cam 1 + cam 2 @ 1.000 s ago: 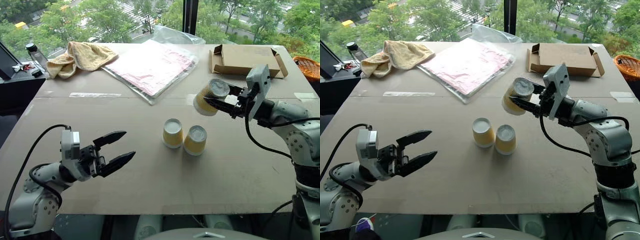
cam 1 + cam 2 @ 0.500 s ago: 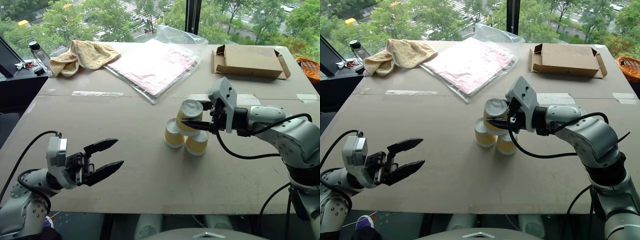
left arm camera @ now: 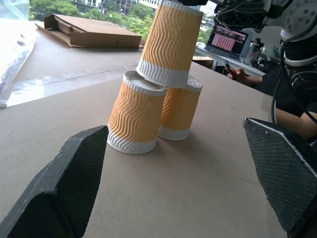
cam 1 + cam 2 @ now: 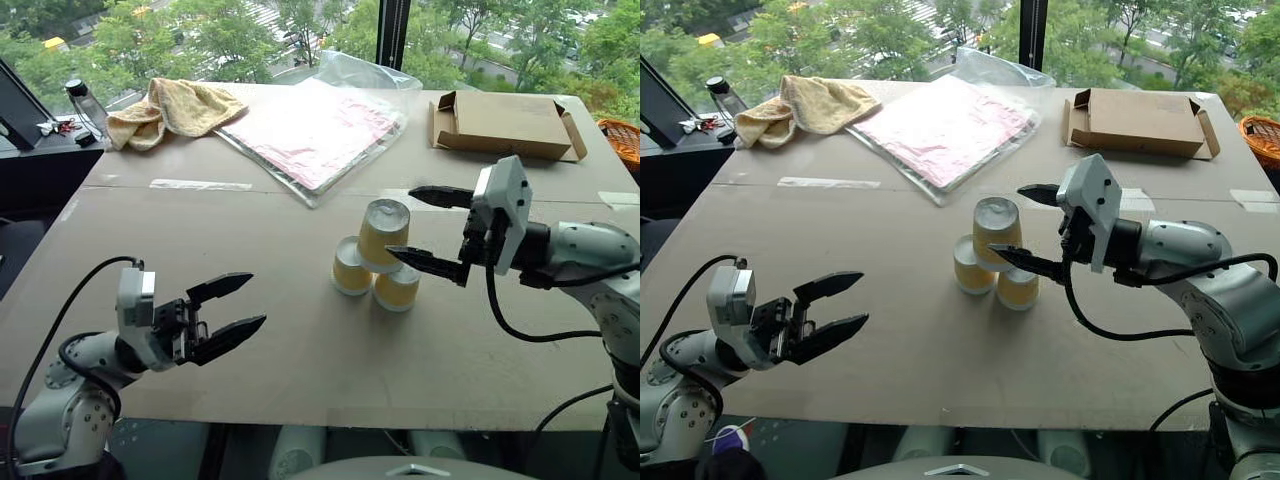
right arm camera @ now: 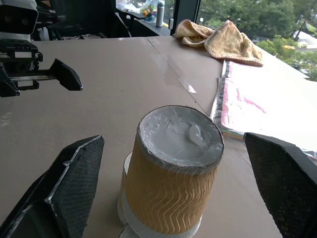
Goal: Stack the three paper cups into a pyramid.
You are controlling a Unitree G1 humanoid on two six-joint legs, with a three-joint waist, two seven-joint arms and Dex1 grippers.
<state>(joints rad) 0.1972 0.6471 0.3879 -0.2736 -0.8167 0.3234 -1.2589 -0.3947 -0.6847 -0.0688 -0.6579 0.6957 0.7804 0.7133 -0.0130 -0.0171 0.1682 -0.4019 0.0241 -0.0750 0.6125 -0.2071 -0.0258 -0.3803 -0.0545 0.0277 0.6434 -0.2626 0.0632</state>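
Now the right end effector [image 4: 432,226] has released the top cup [image 4: 382,234]; jaws apart, pyramid [image 4: 992,262] stands mid-surface; left end effector [image 4: 232,308] apart, idle.

top cup [image 5: 172,168] hides most of both lower cups in the right wrist view.

Yellow-tan wavy-ribbed, white-rimmed cups [image 3: 148,104]

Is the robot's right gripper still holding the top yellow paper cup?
Apart. The right wrist view shows the right gripper open, with bare table between each black finger and the top yellow paper cup, which stands on the two lower cups.
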